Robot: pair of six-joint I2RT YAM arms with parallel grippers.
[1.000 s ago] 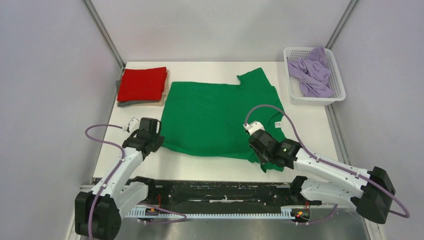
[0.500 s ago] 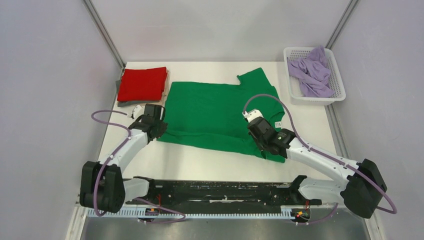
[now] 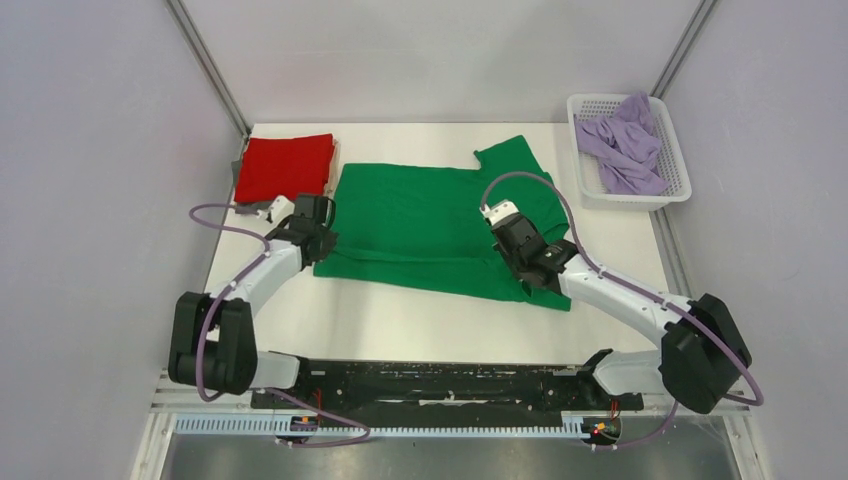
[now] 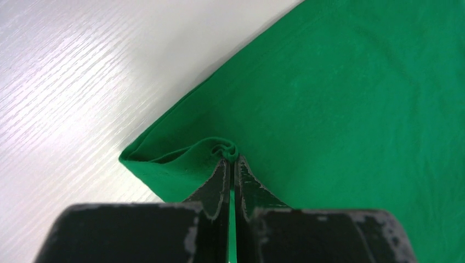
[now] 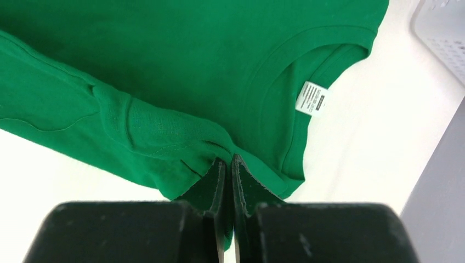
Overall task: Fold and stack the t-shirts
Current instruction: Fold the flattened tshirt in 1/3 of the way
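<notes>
Across the white table (image 3: 300,320) lies the bright green cotton t-shirt (image 3: 430,215), its near edge raised. The left gripper (image 4: 231,160) and right gripper (image 5: 226,160) each clamp only a thin pinch of cloth. Uneven pulls could likely slip one free, skewing the fold.

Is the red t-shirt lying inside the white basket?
No: the red t-shirt lies folded at the far left of the table, while the white basket on the right holds a lavender t-shirt.
</notes>
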